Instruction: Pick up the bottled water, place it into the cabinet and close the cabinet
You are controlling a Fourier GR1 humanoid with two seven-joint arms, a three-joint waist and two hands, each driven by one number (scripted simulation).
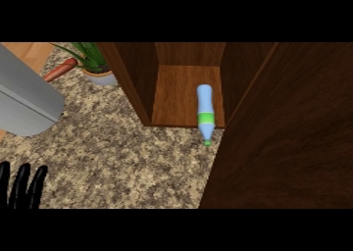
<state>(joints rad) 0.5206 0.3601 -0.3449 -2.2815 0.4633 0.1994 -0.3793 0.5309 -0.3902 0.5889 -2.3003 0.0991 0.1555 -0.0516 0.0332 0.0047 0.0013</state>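
Water bottle (205, 112) lies in open cabinet (136, 73), cap end overhanging shelf front edge. Cabinet door (295, 147) fills frame right. Left hand (16, 188) lower left, fingers straight, released. Speckled rug (121, 157) bare centre.

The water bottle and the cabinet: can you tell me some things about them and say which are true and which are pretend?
1. The bottled water lies on its side on the cabinet floor. True.
2. The bottle's green cap pokes out past the cabinet's front edge. True.
3. The cabinet door is shut. False: it stands open at the view's right.
4. The left hand is holding the bottle. False: its fingers point up near the lower left edge, far from the bottle.
5. A potted plant stands left of the cabinet. True.
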